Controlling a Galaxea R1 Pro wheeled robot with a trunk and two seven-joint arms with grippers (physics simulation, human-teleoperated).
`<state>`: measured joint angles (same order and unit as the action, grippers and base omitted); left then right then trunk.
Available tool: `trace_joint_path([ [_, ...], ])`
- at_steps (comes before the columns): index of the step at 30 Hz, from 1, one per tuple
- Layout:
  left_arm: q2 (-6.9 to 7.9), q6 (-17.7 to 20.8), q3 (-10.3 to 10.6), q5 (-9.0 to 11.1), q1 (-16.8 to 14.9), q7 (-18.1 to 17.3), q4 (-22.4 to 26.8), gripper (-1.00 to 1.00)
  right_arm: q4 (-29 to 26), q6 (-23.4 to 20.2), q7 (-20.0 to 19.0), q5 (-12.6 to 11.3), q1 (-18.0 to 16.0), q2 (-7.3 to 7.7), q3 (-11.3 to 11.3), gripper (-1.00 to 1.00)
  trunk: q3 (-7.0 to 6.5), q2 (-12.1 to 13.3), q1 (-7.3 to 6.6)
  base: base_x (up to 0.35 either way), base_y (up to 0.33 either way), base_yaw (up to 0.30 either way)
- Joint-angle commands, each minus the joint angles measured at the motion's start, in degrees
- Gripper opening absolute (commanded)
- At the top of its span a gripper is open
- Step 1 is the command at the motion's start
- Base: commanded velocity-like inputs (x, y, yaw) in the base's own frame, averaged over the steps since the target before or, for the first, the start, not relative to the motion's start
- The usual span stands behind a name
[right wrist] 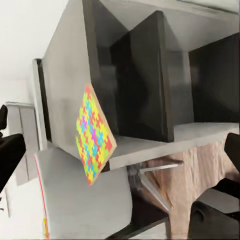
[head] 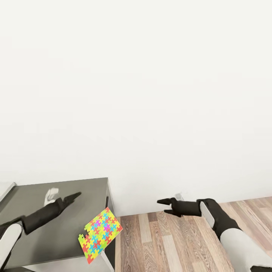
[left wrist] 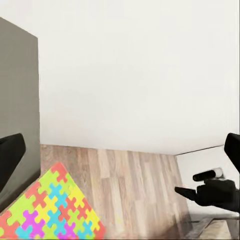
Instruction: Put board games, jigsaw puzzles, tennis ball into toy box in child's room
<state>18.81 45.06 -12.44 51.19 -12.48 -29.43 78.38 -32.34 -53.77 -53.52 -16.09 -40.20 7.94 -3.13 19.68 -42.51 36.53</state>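
Seen under the table (right wrist: 70,75) from the right wrist: dark compartments, a chair (right wrist: 85,200). Jigsaw puzzle (head: 100,234) overhanging the table's right edge. Left gripper (head: 71,197) state unclear; right gripper (head: 164,207) released, above wood floor (head: 170,241).

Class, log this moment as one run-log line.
jigsaw puzzle: overhanging table corner | left end effector: over table, empty | right end effector: over floor, empty
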Motion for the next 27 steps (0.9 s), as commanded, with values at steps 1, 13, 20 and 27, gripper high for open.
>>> trace_joint_path([
  [1, -0.23, 1.65, -0.39, 0.12, 0.36, -0.01, 1.66, 1.0, 2.32, 0.93, -0.97, 0.18, -0.89, -0.44, 1.53, 1.0, 0.07, -0.06, 0.01, 0.0, 0.0, 0.0],
  [13, -3.22, 11.91, -6.24, 4.48, 2.11, 0.17, 12.5, 1.0, 11.04, 12.85, -20.97, 0.43, -3.73, -2.96, 17.83, 1.0, 0.07, -0.06, 0.01, 0.0, 0.0, 0.0],
  [20, -3.14, 14.24, -7.44, 7.34, 2.28, 0.04, 12.83, 1.0, 11.24, 13.24, -22.03, 0.17, -3.78, -2.98, 18.36, 1.0, 0.61, -1.26, 0.67, 0.0, 0.0, 0.0],
  [27, -3.25, 14.54, -7.5, 7.49, 2.23, 0.15, 12.68, 1.0, 11.25, 13.14, -22.1, 0.18, -3.78, -3.01, 18.45, 1.0, 1.87, -4.07, 2.21, 0.0, 0.0, 0.0],
])
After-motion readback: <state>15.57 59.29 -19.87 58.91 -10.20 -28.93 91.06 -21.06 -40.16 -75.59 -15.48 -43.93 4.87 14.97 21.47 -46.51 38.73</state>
